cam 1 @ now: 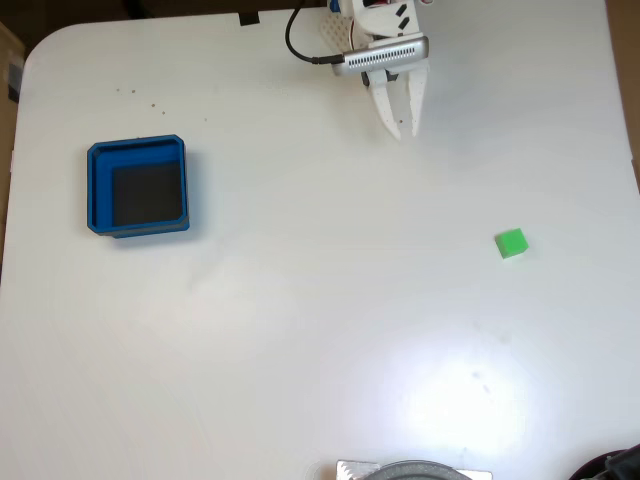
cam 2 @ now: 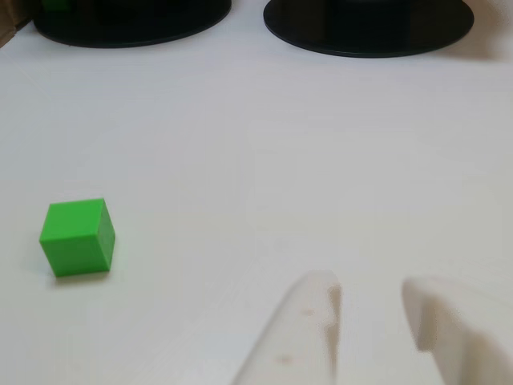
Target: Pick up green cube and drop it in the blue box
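White fingertips (cam 2: pixel 321 309) of the gripper (cam 2: pixel 370 309) rise from the bottom edge of the other view, blurred by closeness, with a clear strip of counter (cam 2: pixel 264 144) showing between them, so the jaws stand slightly spread and hold nothing. To their left in that view, well apart from them, the green cube (cam 2: pixel 78 237) sits flat on the pale surface, one corner edge turned toward the camera. Two dark round bases (cam 2: pixel 369 32) lie along the top edge beyond it.

From the fixed view above, the gripper (cam 1: pixel 402 128) hangs near the top middle of the white counter (cam 1: pixel 320 330), its two white fingers pointing down the picture and parted at the tips, a grey slotted camera bar (cam 1: pixel 382 58) across its wrist and a black cable (cam 1: pixel 295 35) looping off to the left. The green cube (cam 1: pixel 511 243) rests alone toward the right side, lower than the gripper and well clear of it. Far across on the left sits the blue box (cam 1: pixel 98 185), square with clipped corners and a dark inner floor, nothing inside it
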